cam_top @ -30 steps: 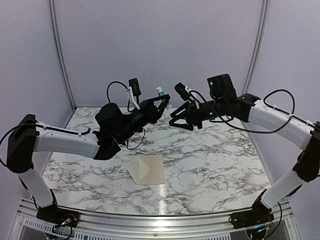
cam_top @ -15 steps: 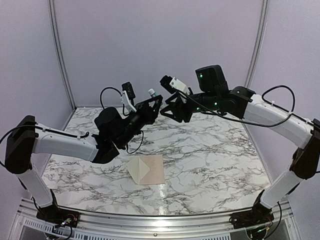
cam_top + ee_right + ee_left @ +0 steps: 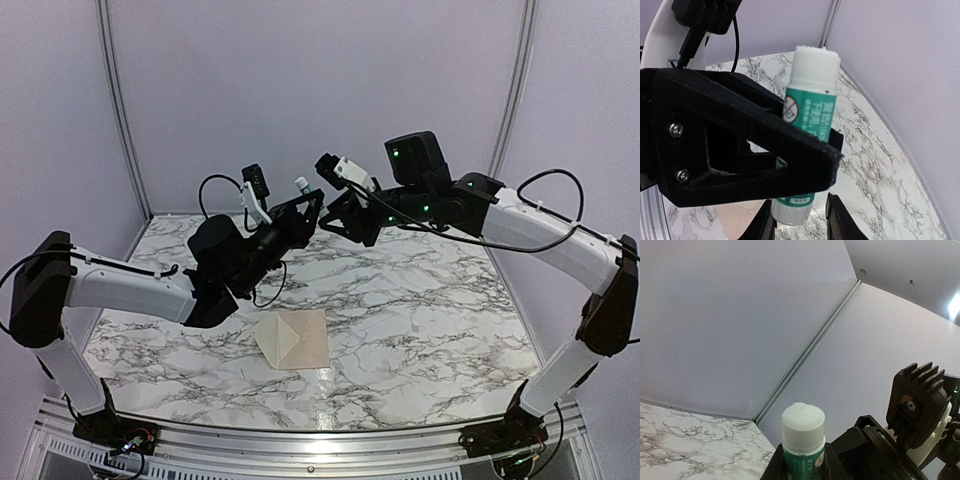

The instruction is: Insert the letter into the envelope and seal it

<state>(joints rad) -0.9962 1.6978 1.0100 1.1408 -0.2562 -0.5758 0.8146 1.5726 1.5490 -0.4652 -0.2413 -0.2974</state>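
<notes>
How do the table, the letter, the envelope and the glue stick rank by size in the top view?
1. table
2. letter
3. envelope: its visible part looks smaller, but the two overlap, so this is unsure
4. glue stick: only its white tip and a bit of its green body show

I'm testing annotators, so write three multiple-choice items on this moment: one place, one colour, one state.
1. Where is the envelope? A. flat on the table B. leaning on the back wall C. held in the air
2. What colour is the cap of the glue stick? A. red B. white C. black
3. The left pincer is: A. open and empty B. out of view C. shut on the glue stick
Key: 1 A, it lies on the marble; 2 B, its top end is plainly white; 3 C, its fingers clamp the green tube.
</notes>
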